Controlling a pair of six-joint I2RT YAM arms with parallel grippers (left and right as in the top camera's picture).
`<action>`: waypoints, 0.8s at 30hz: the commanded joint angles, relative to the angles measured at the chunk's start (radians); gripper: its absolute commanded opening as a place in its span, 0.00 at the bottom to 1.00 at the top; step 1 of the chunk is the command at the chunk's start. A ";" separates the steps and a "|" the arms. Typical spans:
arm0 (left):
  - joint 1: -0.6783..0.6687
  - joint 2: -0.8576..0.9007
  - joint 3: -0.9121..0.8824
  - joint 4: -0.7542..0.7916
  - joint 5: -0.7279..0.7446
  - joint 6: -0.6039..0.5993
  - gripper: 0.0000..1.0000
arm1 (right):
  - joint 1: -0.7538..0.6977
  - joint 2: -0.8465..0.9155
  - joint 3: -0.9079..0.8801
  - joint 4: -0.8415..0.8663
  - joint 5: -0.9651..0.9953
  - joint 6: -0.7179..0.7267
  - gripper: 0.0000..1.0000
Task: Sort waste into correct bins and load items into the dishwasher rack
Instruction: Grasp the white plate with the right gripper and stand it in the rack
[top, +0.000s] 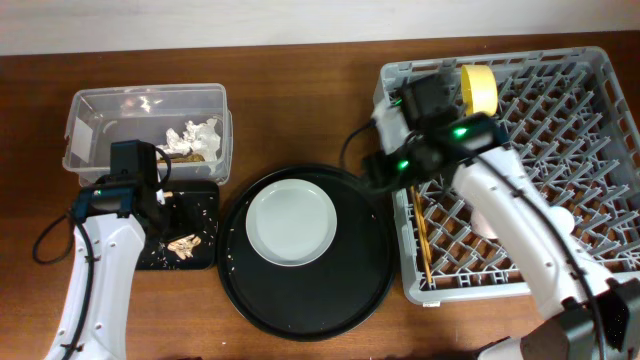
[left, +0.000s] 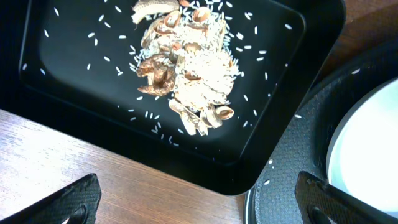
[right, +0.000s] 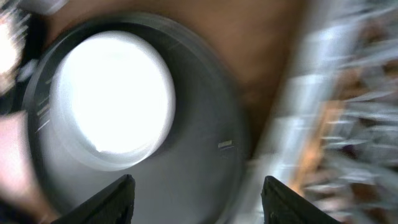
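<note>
My left fingers (left: 74, 199) are spread wide and empty above the scraps (left: 186, 74) in the black tray (left: 62, 74). My right fingers (right: 112, 199), also spread, hang between the plate (top: 291, 221) on the round tray (top: 360, 280) and the rack (top: 470, 288) holding chopsticks (top: 422, 235).

Tub (top: 100, 140) is sitting back left with the napkins (top: 193, 137) lying in it, and the rectangular tray (left: 68, 81) is sitting just in front, holding the food scraps (left: 186, 68). Round tray (top: 360, 270) is sitting in the middle carrying the plate (top: 291, 221), and the rack (top: 470, 288) is sitting on the right, holding the bowl (top: 479, 88) and chopsticks (top: 422, 235).
</note>
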 joint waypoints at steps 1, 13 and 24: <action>0.001 -0.014 -0.002 -0.001 0.011 0.015 0.99 | 0.122 0.010 -0.112 0.061 -0.110 0.080 0.68; 0.001 -0.014 -0.002 -0.001 0.037 0.015 0.99 | 0.248 0.293 -0.321 0.404 0.085 0.544 0.18; 0.001 -0.014 -0.002 0.000 0.037 0.015 0.99 | 0.245 -0.050 -0.097 0.107 0.629 0.419 0.04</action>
